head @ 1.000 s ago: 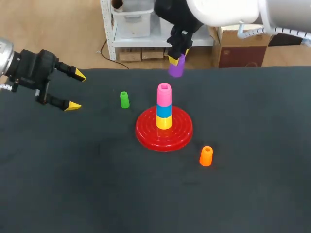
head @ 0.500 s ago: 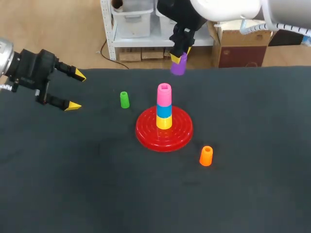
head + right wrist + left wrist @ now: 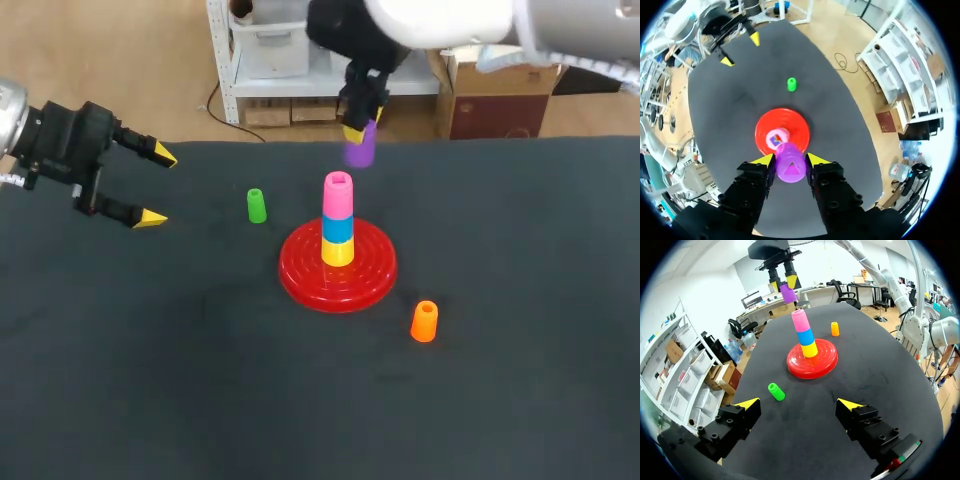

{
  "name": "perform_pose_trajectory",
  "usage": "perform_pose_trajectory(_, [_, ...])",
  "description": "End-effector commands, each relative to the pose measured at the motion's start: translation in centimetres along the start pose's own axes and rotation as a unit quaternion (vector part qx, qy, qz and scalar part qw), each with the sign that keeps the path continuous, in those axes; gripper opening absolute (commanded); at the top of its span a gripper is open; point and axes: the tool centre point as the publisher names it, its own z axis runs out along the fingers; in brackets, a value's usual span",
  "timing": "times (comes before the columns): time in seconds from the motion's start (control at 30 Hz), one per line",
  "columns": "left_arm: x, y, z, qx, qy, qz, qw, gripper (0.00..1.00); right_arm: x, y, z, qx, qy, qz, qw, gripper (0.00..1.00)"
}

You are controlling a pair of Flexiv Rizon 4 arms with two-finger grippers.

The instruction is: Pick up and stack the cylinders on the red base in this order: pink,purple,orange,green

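A red base (image 3: 338,268) in the middle of the table carries a stack of yellow, blue and pink cylinders, the pink cylinder (image 3: 338,194) on top. My right gripper (image 3: 360,122) is shut on the purple cylinder (image 3: 360,146) and hangs in the air above and just behind the stack. In the right wrist view the purple cylinder (image 3: 790,163) sits between the yellow tips, not yet over the pink top (image 3: 775,139). The green cylinder (image 3: 257,205) stands left of the base, the orange cylinder (image 3: 424,321) at its front right. My left gripper (image 3: 152,186) is open at the far left.
The dark table cloth (image 3: 200,380) stretches out around the base. In the left wrist view the green cylinder (image 3: 775,391) lies a short way ahead of my left gripper (image 3: 799,403), with the base (image 3: 812,358) farther on.
My right gripper has carried the purple cylinder a little to the left, closer to the line above the pink top. The left arm has stayed still.
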Motion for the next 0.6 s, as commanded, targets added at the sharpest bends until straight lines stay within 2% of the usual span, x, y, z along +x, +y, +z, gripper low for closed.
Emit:
perform_pose_trajectory(0.03, [0.1,-0.2,0.0,-0.003,-0.001,0.001,1.000,1.00,-1.5,0.6,-0.1,-0.002,0.040,-0.014,0.999,0.00])
perform_pose_trajectory(0.3, [0.1,-0.2,0.0,-0.003,-0.001,0.001,1.000,1.00,-2.3,1.7,1.6,-0.025,0.072,-0.038,0.996,0.00])
perform_pose_trajectory(0.6, [0.1,-0.2,0.0,-0.003,-0.001,0.001,1.000,1.00,-1.9,1.4,3.1,-0.031,0.092,-0.038,0.995,0.00])
